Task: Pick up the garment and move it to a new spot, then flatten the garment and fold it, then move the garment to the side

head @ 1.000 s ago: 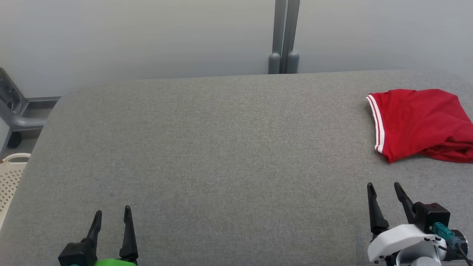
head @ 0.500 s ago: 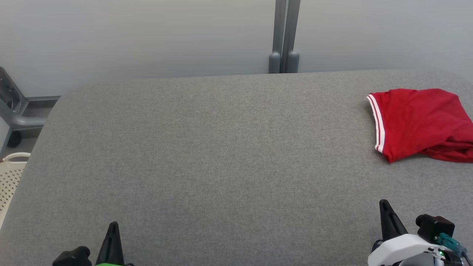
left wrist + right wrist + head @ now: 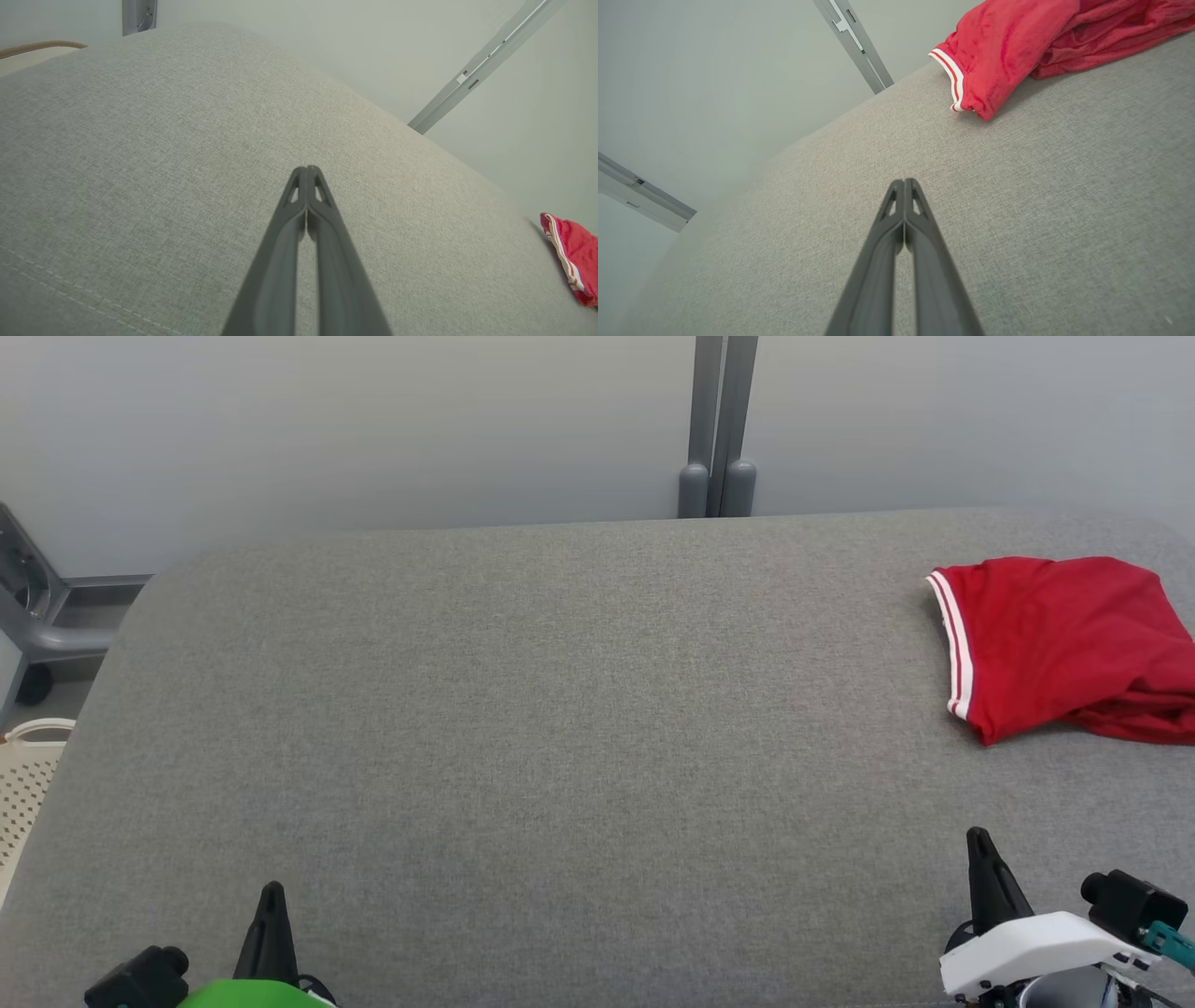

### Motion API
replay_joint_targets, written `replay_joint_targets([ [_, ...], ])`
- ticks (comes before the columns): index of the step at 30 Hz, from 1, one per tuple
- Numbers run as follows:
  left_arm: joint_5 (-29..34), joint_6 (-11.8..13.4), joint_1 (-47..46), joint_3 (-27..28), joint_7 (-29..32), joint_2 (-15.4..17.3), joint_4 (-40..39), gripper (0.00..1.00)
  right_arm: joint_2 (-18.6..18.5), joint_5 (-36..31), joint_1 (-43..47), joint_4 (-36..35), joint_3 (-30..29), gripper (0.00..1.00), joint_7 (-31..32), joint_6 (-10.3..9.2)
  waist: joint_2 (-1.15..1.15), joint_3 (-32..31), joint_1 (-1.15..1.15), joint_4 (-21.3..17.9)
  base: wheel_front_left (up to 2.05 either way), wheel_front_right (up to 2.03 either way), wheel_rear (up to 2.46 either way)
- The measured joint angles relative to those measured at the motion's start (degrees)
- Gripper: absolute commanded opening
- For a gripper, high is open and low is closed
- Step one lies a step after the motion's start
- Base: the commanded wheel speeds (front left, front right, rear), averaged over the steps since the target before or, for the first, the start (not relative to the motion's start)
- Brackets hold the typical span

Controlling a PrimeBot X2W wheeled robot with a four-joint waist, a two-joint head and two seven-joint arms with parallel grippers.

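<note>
- Found the left gripper (image 3: 307,171) clenched: both dark fingers (image 3: 275,270) pressed together along their length, tips meeting, nothing between them.
- Found the right gripper (image 3: 904,183) in like condition: fingers (image 3: 934,280) closed tip to tip, grasping nothing.
- Noted both poised over bare grey cloth of the padded table (image 3: 560,709), clear of the garment; the tips do not touch the cloth.
- Seen from the head: left gripper at the lower left, beside a green cover (image 3: 243,997) and a black camera block (image 3: 135,978); right gripper at the lower right, rising from a white wrist housing (image 3: 1036,947).
- Located the garment (image 3: 1055,635), red with a white-striped edge, lying crumpled on the table at its far right, partly cut off by the right edge of the head view.
- Placed it ahead of the right gripper, a stretch of bare cloth between, and well apart from the left gripper.
- Noted the striped edge turned toward the table's middle, with loose folds bunched along the garment's near right side.
- Recorded beyond the table a pale wall (image 3: 373,429) with a grey upright post (image 3: 717,429); off the table's left edge, a grey metal frame (image 3: 42,625) and a pale perforated basket (image 3: 23,784).
</note>
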Motion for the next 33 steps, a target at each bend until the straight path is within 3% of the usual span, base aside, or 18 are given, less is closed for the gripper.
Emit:
replay_joint_targets([
  [33, -24.47, -1.91, -3.74, 3.42, 7.69, -0.53, -1.51, 0.0, -0.24, 27.09, -0.65, -4.3, 0.33, 0.0, 5.5, -0.03, 0.0, 0.75, 0.0, -0.1, 0.0, 0.0, 0.0],
])
